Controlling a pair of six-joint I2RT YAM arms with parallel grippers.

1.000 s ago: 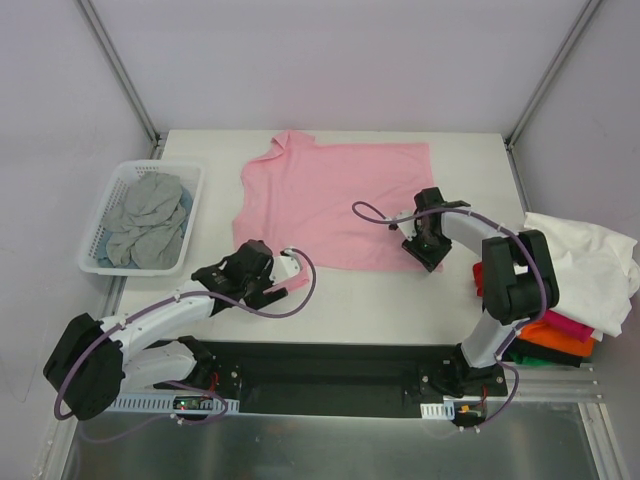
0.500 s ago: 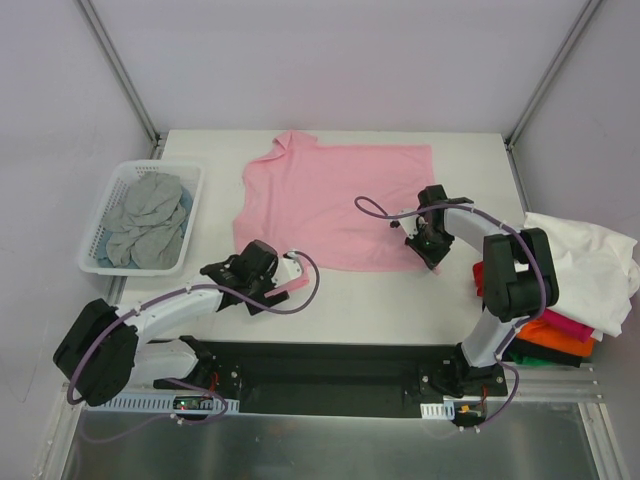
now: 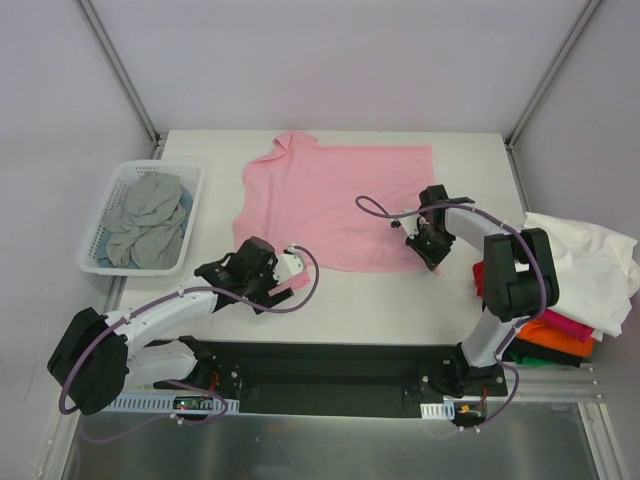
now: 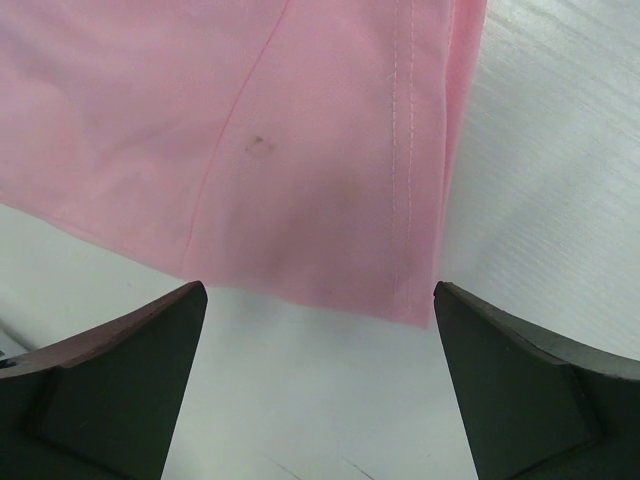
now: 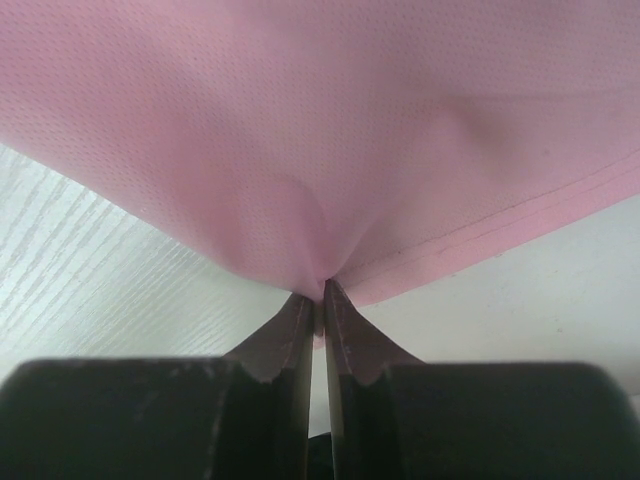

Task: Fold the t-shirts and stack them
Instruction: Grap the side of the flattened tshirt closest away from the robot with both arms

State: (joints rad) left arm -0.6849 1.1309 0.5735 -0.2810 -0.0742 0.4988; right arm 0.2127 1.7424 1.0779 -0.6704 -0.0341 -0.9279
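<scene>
Pink cloth covers the middle of the surface (image 3: 380,300): a light pink t-shirt (image 3: 335,205) lies flat just right of the white lattice basket (image 3: 135,269), which holds grey t-shirts (image 3: 145,220). Its longer span runs sideways, away from the basket. A sleeve shows as a bump on the far edge, at the basket end.

The right tool (image 3: 433,252) is clenched on the near corner farthest from the basket, and the wrist view shows the hem puckered into its closed jaws. The left tool (image 3: 290,280) gapes wide and holds nothing. It hovers just short of the near corner on the basket side, with the stitched edge straight ahead between its fingers (image 4: 130,380).

The left arm is the nearer one, so it probably has to ease forward and pinch. Both near corners could then be carried toward the far edge, across the short axis.
</scene>
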